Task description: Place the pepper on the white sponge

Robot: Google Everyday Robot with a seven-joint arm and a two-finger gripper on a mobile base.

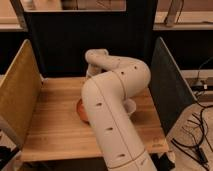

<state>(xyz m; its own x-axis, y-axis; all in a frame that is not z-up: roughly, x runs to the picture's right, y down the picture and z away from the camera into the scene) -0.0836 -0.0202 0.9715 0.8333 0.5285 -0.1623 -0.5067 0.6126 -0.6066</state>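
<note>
My white arm rises from the front edge, bends over the middle of the wooden table and folds back on itself. My gripper is hidden behind the arm's own links, somewhere over the middle of the table. The pepper and the white sponge are hidden or out of view. Only a sliver of a round orange bowl shows at the arm's left side.
The table has a tan side panel on the left, a dark grey panel on the right and a black back wall. Cables lie on the floor to the right.
</note>
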